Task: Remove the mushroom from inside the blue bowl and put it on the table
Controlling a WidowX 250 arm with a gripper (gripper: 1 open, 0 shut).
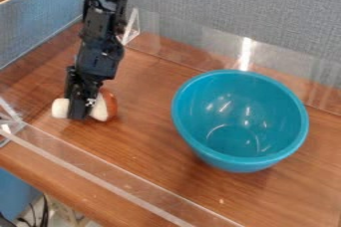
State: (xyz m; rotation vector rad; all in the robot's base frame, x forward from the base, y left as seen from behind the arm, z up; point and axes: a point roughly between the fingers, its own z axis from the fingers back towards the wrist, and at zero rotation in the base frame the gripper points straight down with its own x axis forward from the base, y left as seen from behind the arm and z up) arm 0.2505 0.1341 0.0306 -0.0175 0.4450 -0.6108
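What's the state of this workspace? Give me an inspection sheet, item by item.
Surface: wooden table, reddish-brown, with clear acrylic walls at the edges.
Job's things: mushroom lies on the table at the left, out of the blue bowl; the bowl stands upright and looks empty.
Clutter: nothing seen.
Grippers: gripper points down at the mushroom; whether the jaws grip it cannot be told.
Cables: wiring runs along the arm.
Surroundings: grey textured panel behind; a box-like wall at upper left.

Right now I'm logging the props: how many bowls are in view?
1: the glossy turquoise-blue plastic bowl sits on the right of the wood-grain table, empty. No other bowl shows in this view.
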